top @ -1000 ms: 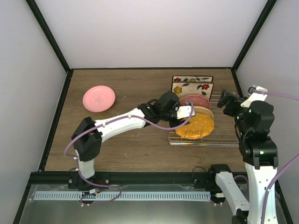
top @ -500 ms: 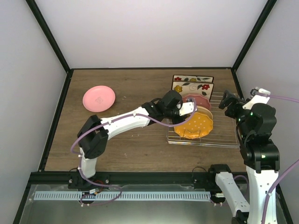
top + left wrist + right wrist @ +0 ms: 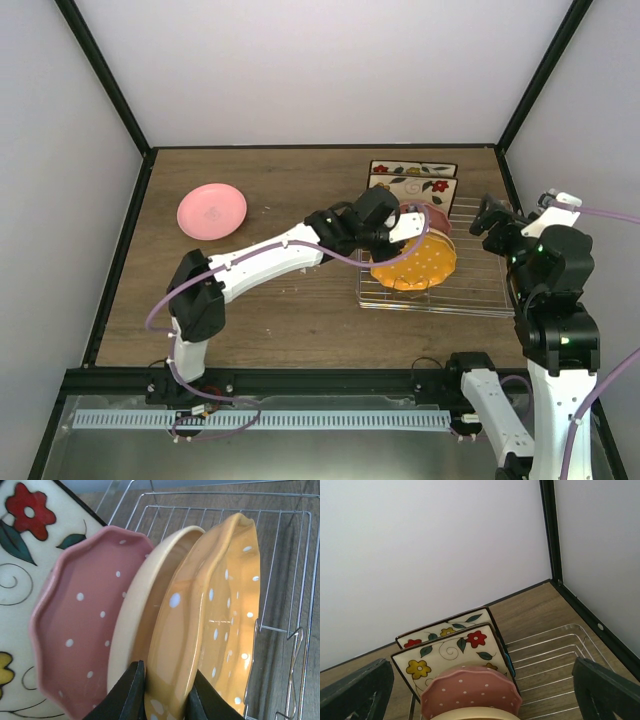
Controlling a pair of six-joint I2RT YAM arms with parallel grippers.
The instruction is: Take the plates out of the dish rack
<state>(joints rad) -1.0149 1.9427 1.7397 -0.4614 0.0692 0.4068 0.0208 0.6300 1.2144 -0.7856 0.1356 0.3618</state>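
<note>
The left gripper (image 3: 165, 692) pinches the orange dotted plate (image 3: 215, 615) by its rim at the dish rack (image 3: 280, 555). The right gripper (image 3: 480, 692) is spread wide and holds nothing.

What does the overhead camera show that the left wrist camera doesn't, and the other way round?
Only overhead: the plain pink plate lying flat on the table, and the right arm beside the dish rack. Only left wrist: the left jaws pinching the orange dotted plate by its rim. Both: that plate, and behind it the dark pink dotted plate and a flowered square plate.
</note>
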